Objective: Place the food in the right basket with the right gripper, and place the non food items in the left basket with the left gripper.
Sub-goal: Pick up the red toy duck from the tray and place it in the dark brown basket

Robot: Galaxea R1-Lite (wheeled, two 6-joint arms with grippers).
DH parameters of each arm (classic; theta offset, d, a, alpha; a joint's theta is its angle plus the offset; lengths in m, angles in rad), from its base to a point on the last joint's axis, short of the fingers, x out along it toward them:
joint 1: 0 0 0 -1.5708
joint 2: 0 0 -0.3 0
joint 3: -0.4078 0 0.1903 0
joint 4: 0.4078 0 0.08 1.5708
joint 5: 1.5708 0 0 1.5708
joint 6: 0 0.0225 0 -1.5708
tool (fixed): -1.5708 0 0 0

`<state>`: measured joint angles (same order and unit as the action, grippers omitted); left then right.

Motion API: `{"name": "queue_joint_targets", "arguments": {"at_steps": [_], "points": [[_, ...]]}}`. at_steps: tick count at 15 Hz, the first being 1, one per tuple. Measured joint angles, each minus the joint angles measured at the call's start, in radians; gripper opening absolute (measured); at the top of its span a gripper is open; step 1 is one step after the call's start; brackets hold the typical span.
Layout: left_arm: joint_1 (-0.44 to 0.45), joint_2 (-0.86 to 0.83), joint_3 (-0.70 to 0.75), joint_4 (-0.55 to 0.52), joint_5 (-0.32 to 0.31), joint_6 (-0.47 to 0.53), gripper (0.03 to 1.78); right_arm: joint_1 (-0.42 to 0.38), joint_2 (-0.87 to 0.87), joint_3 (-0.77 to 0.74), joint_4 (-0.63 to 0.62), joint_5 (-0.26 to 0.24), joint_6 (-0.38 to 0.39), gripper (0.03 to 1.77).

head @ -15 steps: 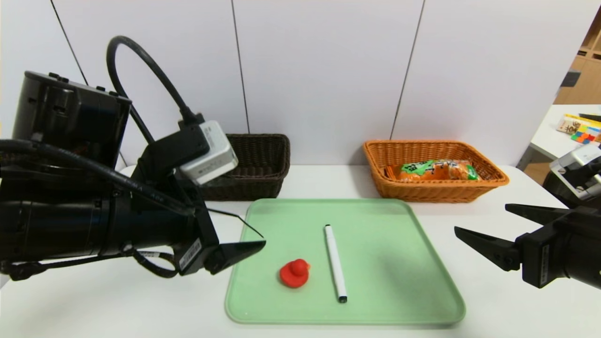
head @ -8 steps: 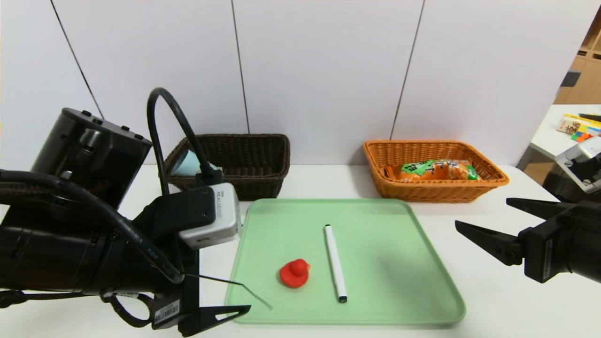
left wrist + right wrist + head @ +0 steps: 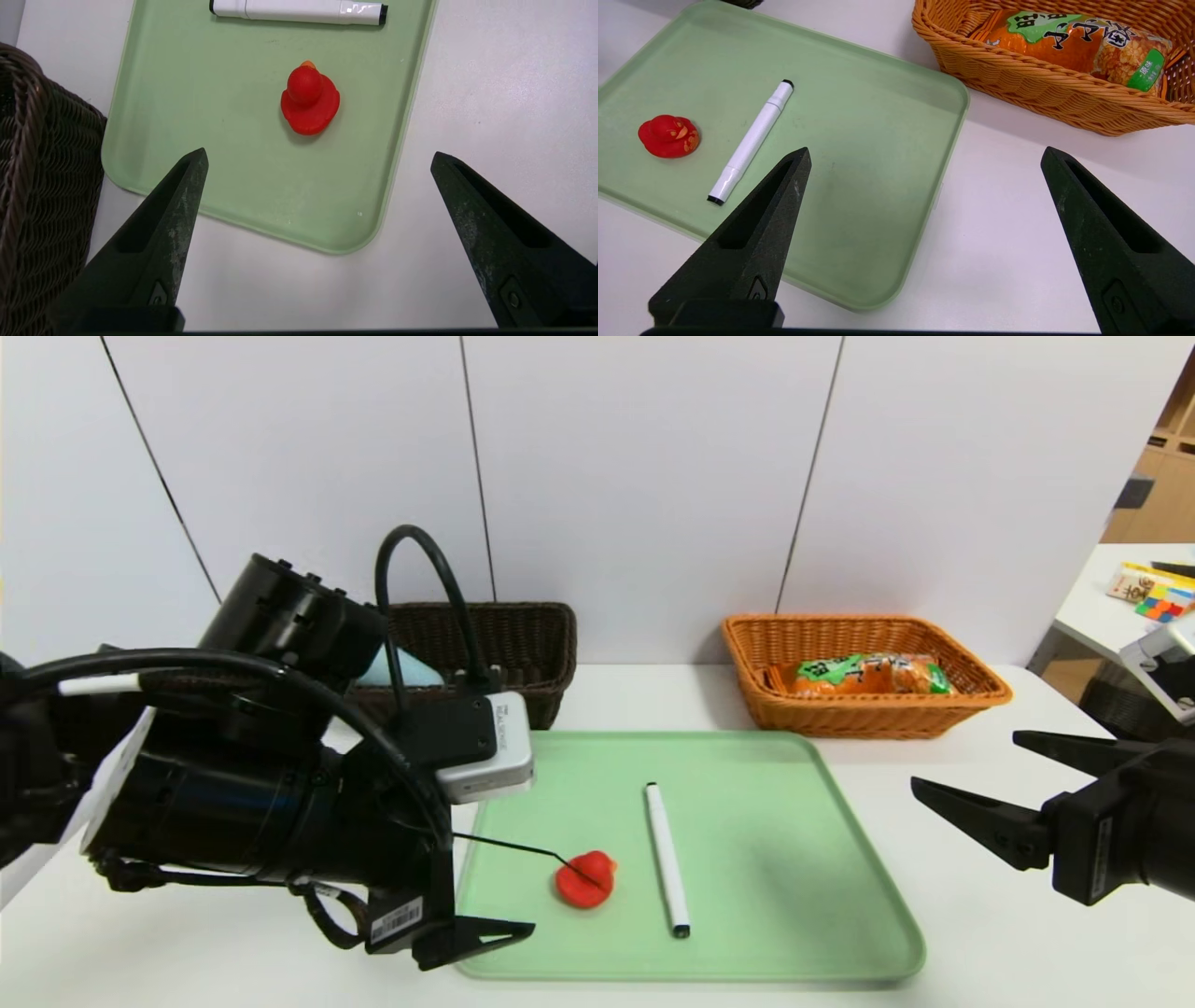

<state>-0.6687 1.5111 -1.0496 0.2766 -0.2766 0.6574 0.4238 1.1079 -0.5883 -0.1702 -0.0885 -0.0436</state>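
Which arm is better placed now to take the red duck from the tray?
The left. The left gripper hangs with open jaws just before the red duck on the green tray, pointing at it. The right gripper sits off the tray's right side, and the duck is not food.

Red duck (image 3: pixel 669 136) beside marker (image 3: pixel 751 141)

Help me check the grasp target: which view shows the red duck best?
The left wrist view: the red duck sits unobstructed on the tray. In the head view a thin cable crosses it; the right wrist view shows it far off.
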Motion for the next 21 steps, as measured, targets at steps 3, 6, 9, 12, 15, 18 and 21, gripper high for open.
{"name": "queue_joint_targets", "arguments": {"at_steps": [3,6,9,12,15,18,21], "points": [[0.000,0.068,-0.029,0.003,-0.036,-0.002,1.69,-0.001,-0.004,0.000,0.000,0.000,-0.001,1.70],[0.003,0.138,-0.053,0.006,-0.088,-0.003,1.69,-0.001,-0.006,-0.005,0.000,0.003,0.000,1.70],[0.009,0.195,-0.081,0.049,-0.123,0.003,1.69,0.000,-0.007,-0.008,0.000,0.006,-0.001,1.70],[0.024,0.247,-0.112,0.071,-0.126,0.019,1.69,0.000,-0.013,-0.006,0.000,0.009,-0.003,1.70],[0.047,0.297,-0.141,0.065,-0.122,0.032,1.69,0.001,-0.017,-0.002,0.000,0.011,-0.003,1.70],[0.060,0.340,-0.163,0.063,-0.122,0.031,1.69,0.002,-0.018,-0.001,0.000,0.012,-0.003,1.70],[0.064,0.379,-0.188,0.062,-0.121,0.030,1.69,0.002,-0.019,0.000,0.000,0.013,-0.003,1.70]]}}
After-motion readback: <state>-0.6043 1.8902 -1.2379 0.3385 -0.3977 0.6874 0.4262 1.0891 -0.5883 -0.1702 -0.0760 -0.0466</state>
